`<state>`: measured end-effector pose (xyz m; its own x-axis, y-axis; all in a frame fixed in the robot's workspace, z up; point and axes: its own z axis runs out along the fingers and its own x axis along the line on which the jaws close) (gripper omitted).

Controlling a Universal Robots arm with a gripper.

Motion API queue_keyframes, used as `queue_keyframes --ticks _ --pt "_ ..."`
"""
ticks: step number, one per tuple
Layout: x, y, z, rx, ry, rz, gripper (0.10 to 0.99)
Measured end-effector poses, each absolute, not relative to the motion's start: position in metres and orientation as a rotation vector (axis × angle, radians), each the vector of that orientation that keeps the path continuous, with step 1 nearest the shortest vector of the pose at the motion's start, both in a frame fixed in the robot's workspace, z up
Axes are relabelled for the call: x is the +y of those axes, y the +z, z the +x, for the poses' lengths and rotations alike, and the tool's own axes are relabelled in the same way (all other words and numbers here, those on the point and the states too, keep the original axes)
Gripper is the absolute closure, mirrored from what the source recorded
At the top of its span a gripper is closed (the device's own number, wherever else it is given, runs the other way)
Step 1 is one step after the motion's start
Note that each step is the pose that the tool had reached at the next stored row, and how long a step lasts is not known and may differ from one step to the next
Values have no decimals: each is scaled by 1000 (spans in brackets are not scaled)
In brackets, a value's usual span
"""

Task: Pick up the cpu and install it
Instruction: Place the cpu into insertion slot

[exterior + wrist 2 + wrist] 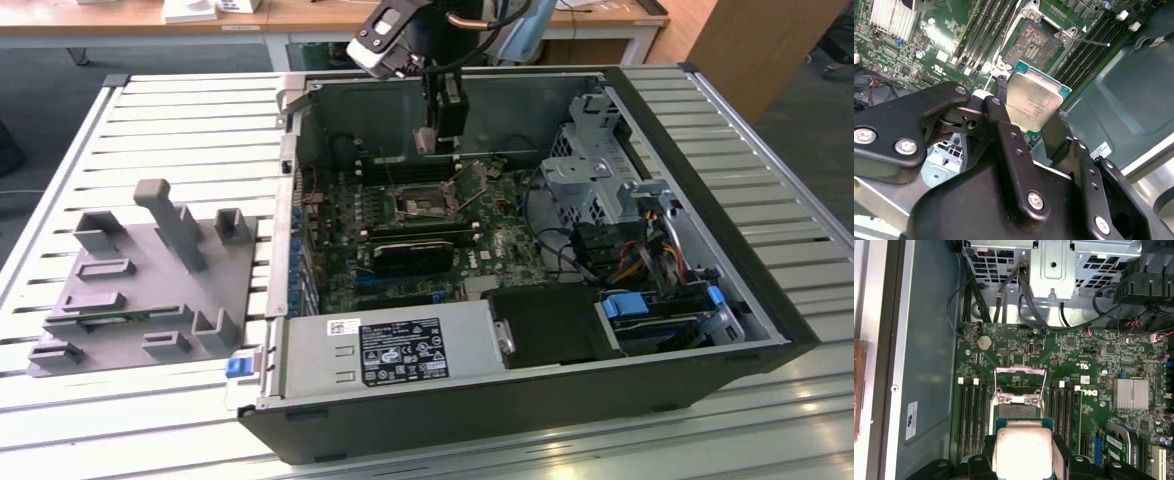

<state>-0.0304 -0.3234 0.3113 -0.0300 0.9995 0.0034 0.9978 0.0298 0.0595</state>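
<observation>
The gripper [439,137] hangs inside the open computer case [747,300], poised above the motherboard [501,245], and it's pinching the cpu [1034,102] by two opposite edges between its black fingers [1004,131]. In the second wrist view you can see the chip's silver top facing the camera and its thin green rim poking out past the fingertips, so the cpu is up in the air, clear of the board. The empty socket [1032,47] lies just below and a little ahead of the gripper; in the first wrist view its metal frame [1020,385] sits right beyond the held chip's edge, apart from it. Rows of memory slots [971,412] run along both sides of the socket under the gripper. A small ribbed silver heatsink [1130,393] sits on the board off to one side of the gripper, well away from the chip. Farther out, well apart from the gripper and outside the case, a grey holder fixture [147,280] stands on the slatted table [174,110] toward the exterior view's left.
</observation>
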Motion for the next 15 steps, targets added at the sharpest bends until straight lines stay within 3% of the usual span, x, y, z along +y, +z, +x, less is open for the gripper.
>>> queue_keyframes --ticks 15 --pt "-323 290 -32 2209 73 2173 561"
